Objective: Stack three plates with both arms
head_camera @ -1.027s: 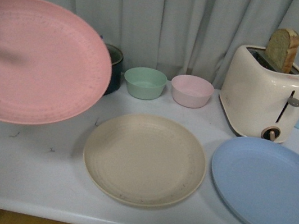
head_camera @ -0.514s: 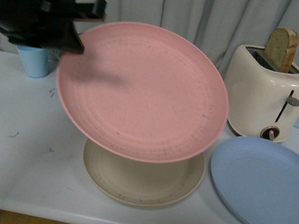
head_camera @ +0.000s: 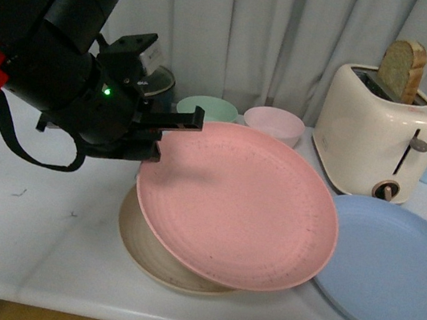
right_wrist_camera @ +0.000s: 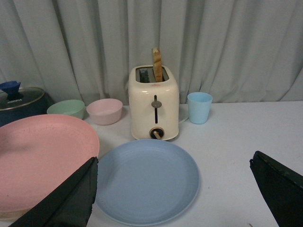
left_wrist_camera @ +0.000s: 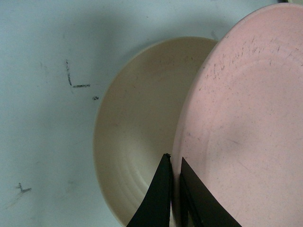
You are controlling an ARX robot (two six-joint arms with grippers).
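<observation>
Pink plate [head_camera: 239, 205]: round, matte, faint concentric rings, dark speckling. You have it held tilted above the beige plate [head_camera: 142, 250], which lies flat on the table [head_camera: 28, 252]. Whether the two touch cannot be told. In the front view its right edge overlaps the rim of the blue plate [head_camera: 395, 270].

Your left gripper [head_camera: 170, 135] is clamped on the pink plate's left rim, fingers nearly together.

Your right gripper [right_wrist_camera: 173, 163] has its fingers [right_wrist_camera: 71, 198] spread wide, holding nothing. The blue plate shows between them.
</observation>
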